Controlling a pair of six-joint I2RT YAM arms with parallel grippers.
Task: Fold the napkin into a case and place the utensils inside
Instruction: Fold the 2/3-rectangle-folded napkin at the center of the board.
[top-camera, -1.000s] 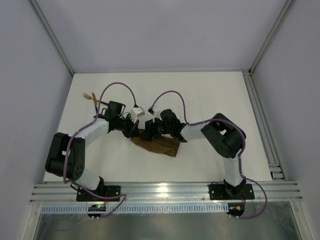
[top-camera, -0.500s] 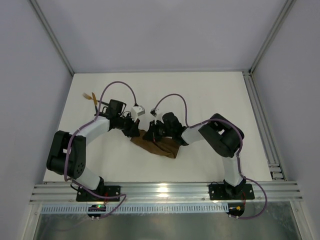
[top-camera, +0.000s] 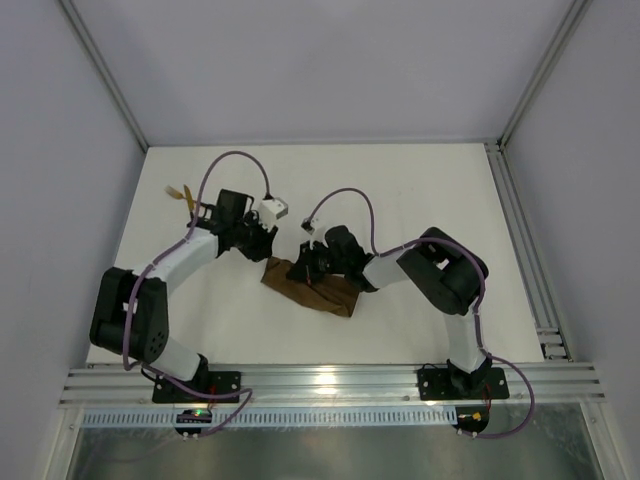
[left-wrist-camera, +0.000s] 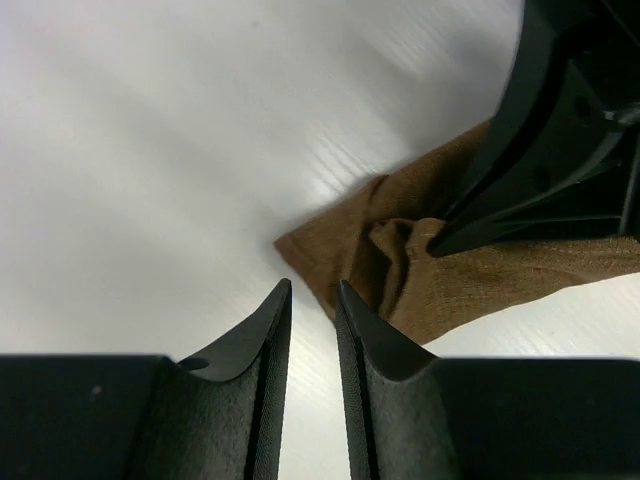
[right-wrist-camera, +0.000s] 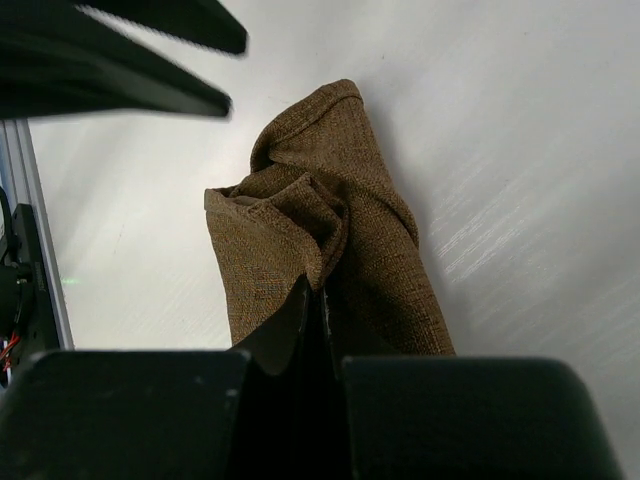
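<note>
Napkin (top-camera: 325, 296) lies as a rumpled, half-folded oblong on the table (top-camera: 420, 190) between the arms; utensils (top-camera: 179, 191) are well apart, at the far-left corner. Right pincer (right-wrist-camera: 320, 300) is clamped tight on a raised fold of the cloth. Left pincer (left-wrist-camera: 312, 292) stands a narrow crack apart, empty, over bare table just beside the napkin's corner. Judgement: draw the pinched layer low and slow, with the left pinning that corner so the underlayers don't drag or bunch.

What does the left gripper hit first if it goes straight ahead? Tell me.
The napkin: its near corner lies just ahead of the left gripper. Height above the cloth is unclear, so it might pass over it.
</note>
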